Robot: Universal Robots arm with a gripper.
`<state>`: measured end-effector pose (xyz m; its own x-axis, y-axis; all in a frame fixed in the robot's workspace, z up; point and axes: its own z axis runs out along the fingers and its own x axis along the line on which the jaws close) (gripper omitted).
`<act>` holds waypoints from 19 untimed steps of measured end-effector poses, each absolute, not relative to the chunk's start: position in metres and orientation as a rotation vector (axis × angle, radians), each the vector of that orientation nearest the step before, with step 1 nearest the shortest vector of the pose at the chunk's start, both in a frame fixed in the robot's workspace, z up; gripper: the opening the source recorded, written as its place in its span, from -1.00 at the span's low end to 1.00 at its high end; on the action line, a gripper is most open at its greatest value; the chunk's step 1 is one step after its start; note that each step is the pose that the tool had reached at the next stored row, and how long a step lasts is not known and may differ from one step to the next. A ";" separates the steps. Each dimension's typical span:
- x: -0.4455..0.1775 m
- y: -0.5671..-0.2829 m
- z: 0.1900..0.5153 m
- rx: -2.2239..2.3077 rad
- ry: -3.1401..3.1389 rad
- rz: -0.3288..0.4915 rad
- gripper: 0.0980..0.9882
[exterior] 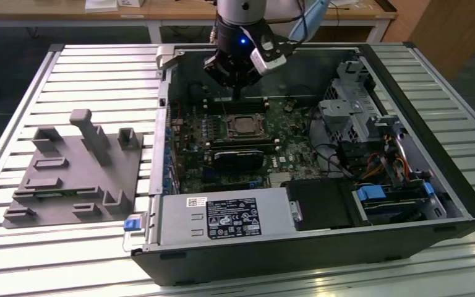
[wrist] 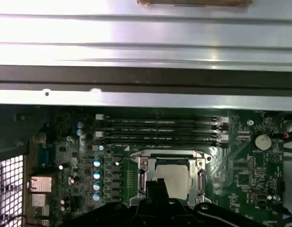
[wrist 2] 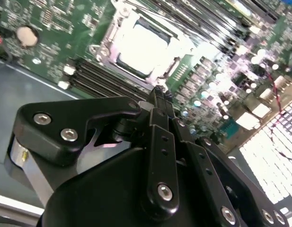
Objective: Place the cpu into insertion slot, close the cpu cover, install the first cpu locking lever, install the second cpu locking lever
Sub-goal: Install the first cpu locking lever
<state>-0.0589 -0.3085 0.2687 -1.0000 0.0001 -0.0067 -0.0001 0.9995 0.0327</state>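
Note:
The cpu (exterior: 242, 125) lies flat in the insertion slot on the green motherboard, its silvery top showing in both wrist views (wrist 2: 142, 45) (wrist: 176, 180). The cpu cover (wrist: 167, 154) is a metal frame lying down around the chip, also seen in the second wrist view (wrist 2: 118, 24). I cannot tell how the locking levers stand. My gripper (exterior: 235, 95) hangs above the board just behind the socket, over the memory slots. Its black fingers are shut together with nothing between them (wrist 2: 158, 94). Their tip (wrist: 157, 187) covers part of the chip.
Long memory slots (wrist: 160, 130) run beside the socket. A black card (exterior: 237, 158), a silver power supply (exterior: 221, 216), a drive cage (exterior: 349, 111) and cables (exterior: 386, 164) fill the case. A grey fixture block (exterior: 77, 167) stands on the slatted table at the exterior view's left.

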 end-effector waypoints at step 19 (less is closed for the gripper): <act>-0.099 -0.305 0.262 -0.014 3.135 0.051 -0.98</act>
<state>-0.0991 -0.3053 0.2622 -0.9999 -0.0087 -0.0068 -0.0089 0.9994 0.0327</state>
